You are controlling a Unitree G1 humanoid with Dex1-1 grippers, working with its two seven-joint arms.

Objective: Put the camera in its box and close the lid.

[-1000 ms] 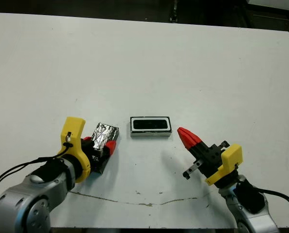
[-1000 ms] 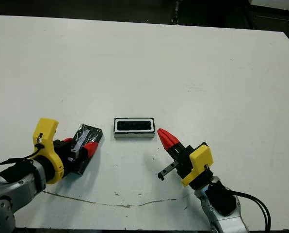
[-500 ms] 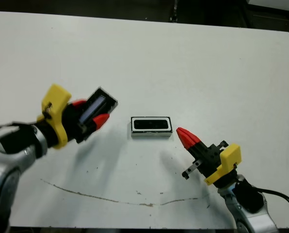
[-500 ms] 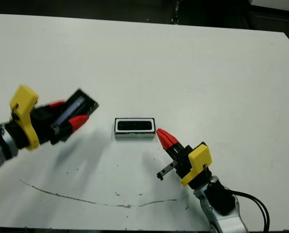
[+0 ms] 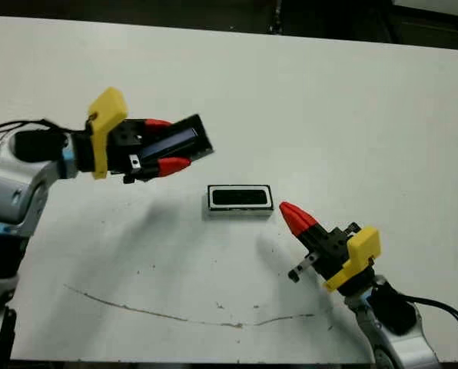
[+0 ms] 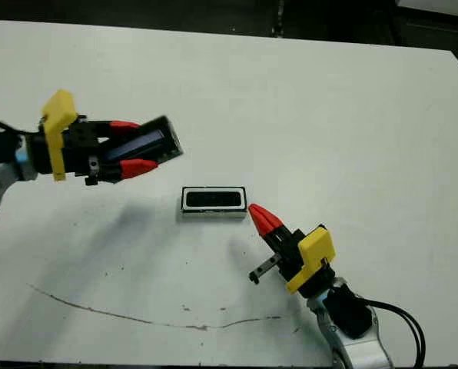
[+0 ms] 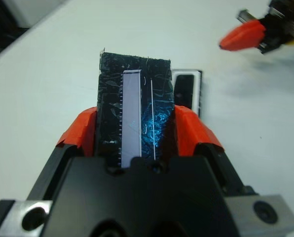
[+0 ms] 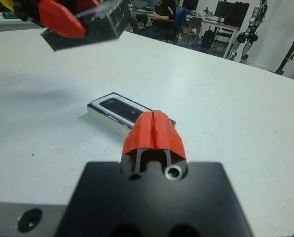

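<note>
Already my left hand pinches the lid by its long edges, raised left of the box, where the camera lies. It looks light, stiff, glossy and slippery, so I grip firmly. My right hand is clenched, empty, beside the box.

Bright, even overhead light fills the white table, which shows mild glare. Soft shadows lie beneath the left pincer and beside the right pincer. The lid glints bluish between the fingers. The wrist views blur close to each pincer's black body.
</note>
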